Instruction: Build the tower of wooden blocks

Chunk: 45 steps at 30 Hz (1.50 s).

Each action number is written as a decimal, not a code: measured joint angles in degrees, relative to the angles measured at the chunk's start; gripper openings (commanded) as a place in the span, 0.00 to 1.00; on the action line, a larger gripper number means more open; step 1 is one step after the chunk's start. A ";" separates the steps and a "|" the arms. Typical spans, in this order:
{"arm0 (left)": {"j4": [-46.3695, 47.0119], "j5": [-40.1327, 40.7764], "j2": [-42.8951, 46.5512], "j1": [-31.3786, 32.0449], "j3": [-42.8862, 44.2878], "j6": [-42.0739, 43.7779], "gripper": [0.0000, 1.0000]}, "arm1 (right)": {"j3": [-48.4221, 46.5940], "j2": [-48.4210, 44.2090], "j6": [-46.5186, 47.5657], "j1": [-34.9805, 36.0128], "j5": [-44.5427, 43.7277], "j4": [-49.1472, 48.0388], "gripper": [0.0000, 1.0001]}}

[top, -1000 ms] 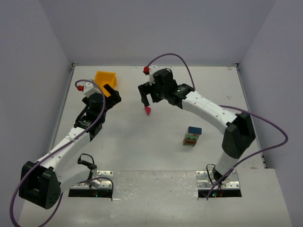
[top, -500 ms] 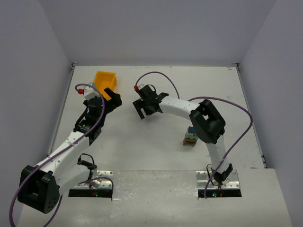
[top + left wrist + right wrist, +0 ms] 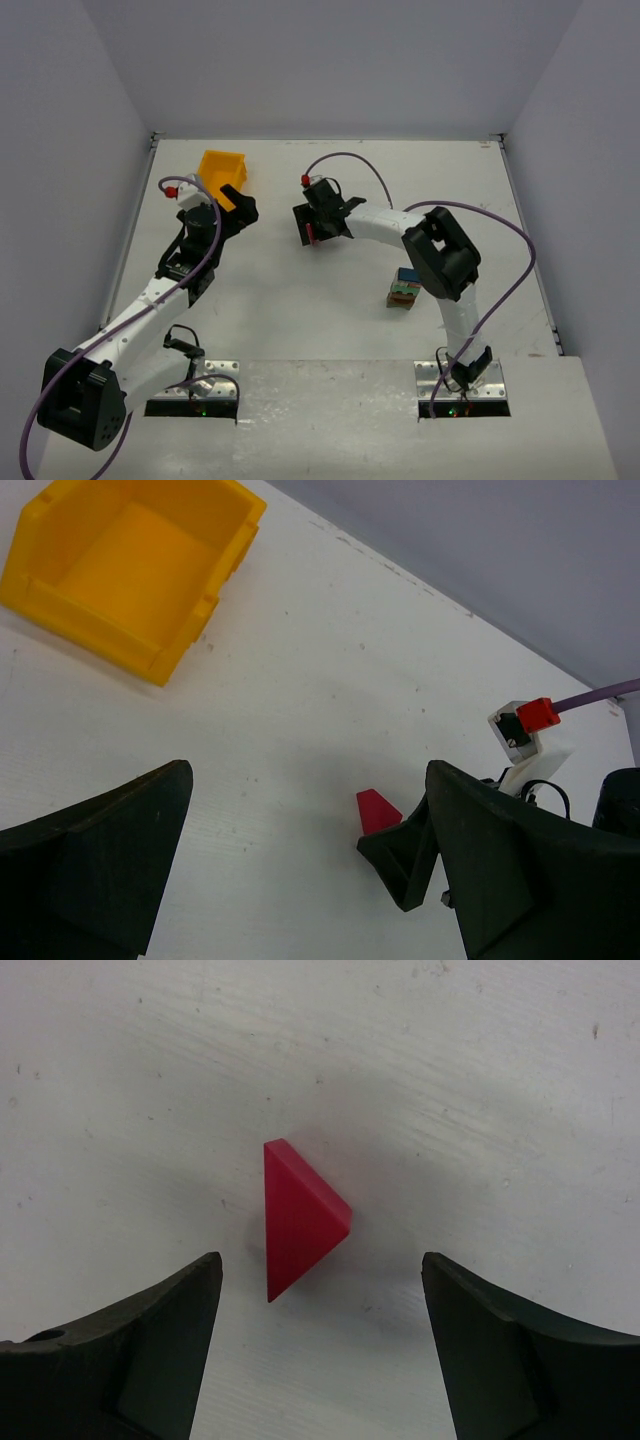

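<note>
Fingers of my R gripper are standing wide apart, gripping nothing, straddling the red wedge block lying on the table. L gripper is gaping too, empty, near the yellow bin. Tower is sitting well apart.

text: none readable | labels: none | numbers: none
</note>
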<state>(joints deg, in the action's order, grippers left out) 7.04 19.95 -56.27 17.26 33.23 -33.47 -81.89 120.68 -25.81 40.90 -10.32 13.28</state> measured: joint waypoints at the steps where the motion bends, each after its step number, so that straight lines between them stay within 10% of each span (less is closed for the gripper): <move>1: 0.14 -0.07 -0.02 0.00 0.00 0.00 1.00 | 0.21 -0.04 -0.45 -0.32 0.38 -0.14 0.77; 15: 0.90 -1.17 -0.79 0.00 0.00 0.00 1.00 | 0.33 0.42 0.85 -0.61 0.77 -2.43 0.47; 45: 1.16 -2.67 -1.25 0.00 -0.16 0.00 1.00 | -2.82 3.26 6.61 0.26 -6.67 -1.26 0.26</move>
<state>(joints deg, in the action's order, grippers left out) 8.20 17.28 -57.52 17.26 33.07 -33.47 -84.72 123.94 -19.21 41.16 -16.99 12.02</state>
